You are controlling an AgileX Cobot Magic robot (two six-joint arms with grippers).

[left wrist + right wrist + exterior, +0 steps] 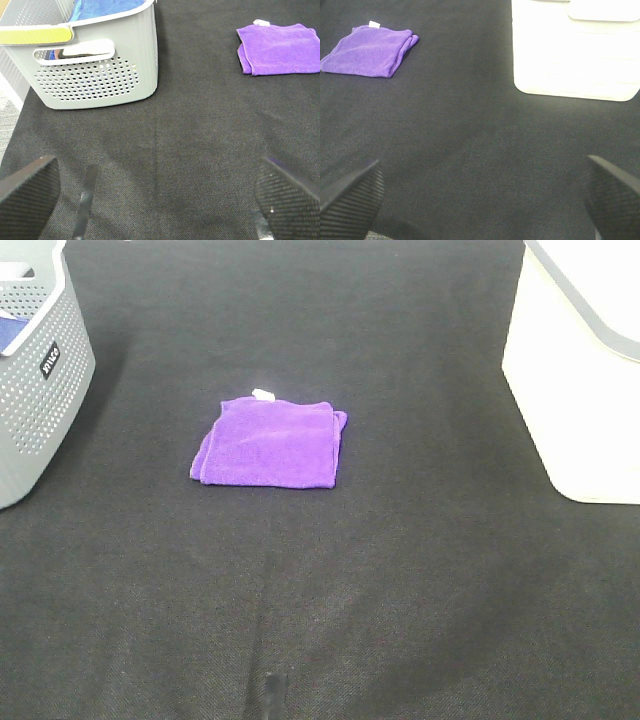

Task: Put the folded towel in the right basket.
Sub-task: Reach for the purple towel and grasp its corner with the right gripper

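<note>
A folded purple towel (268, 443) with a small white tag lies flat on the dark cloth near the middle of the table. It also shows in the left wrist view (279, 48) and in the right wrist view (370, 51). The white right basket (578, 370) stands at the right edge; it shows in the right wrist view too (575, 55). My left gripper (155, 200) is open and empty, well short of the towel. My right gripper (480, 197) is open and empty, short of the towel and the basket. Neither gripper shows in the high view.
A grey perforated basket (40, 370) stands at the left edge, with blue cloth inside it seen in the left wrist view (107, 7). The dark cloth (330, 600) covers the whole table.
</note>
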